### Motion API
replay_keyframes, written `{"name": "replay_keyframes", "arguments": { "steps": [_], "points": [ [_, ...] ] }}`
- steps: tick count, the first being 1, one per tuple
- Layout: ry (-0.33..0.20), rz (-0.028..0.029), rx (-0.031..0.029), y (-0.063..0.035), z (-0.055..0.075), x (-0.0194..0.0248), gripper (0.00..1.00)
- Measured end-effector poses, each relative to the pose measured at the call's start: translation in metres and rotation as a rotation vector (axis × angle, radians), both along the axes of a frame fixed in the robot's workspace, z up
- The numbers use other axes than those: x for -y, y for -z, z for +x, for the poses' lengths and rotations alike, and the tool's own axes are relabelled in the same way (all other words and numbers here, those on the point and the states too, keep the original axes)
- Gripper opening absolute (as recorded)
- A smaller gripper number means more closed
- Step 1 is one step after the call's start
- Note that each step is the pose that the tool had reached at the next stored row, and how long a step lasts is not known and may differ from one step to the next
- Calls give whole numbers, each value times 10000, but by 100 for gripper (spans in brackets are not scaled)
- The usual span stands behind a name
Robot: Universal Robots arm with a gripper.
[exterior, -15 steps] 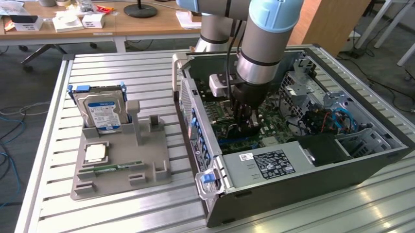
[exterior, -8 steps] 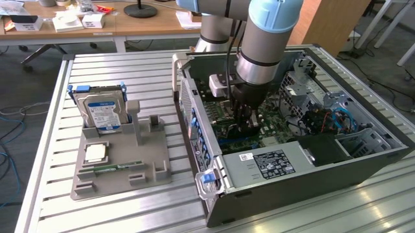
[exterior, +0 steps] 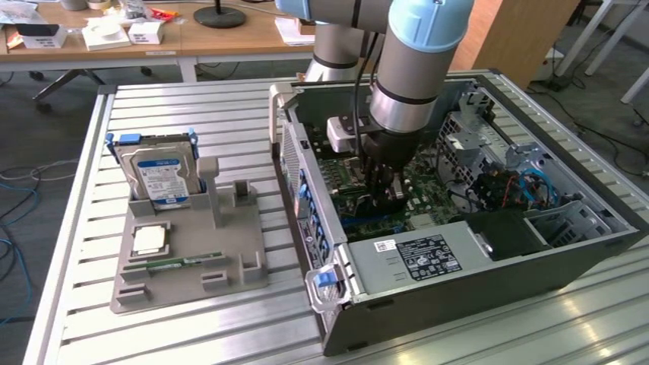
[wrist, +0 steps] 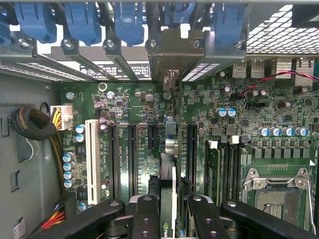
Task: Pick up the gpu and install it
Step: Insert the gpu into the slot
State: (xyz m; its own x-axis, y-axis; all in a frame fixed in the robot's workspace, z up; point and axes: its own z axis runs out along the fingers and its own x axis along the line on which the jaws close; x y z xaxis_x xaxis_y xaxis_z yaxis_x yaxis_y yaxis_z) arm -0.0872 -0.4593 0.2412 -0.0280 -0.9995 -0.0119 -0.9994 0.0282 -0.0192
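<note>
gpu [wrist: 169, 149]: thin card seen edge-on, standing upright over the green motherboard [wrist: 129, 114], metal end bracket [wrist: 172, 50] up against the case's rear slot openings. apparently at or in a slot; seating depth unclear.

Beneath the black claw [wrist: 167, 219] lies a green motherboard [wrist: 134, 114] with black slots and one white slot [wrist: 91, 162]. Blue clips [wrist: 82, 20] line the grey case [exterior: 487, 281] ahead of it.

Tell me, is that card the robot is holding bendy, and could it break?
Probably stiff: the gpu stands straight on edge between the gripper fingers without sagging. Likely light, being so thin. Probably fragile too, since it looks like a bare board going down onto the motherboard, so pushing crooked might hurt it.
</note>
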Motion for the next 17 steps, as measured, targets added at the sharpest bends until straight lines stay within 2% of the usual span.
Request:
{"name": "replay_keyframes", "arguments": {
  "steps": [17],
  "points": [
    [2,6,-1,13,-24,-1,26]
  ]
}}
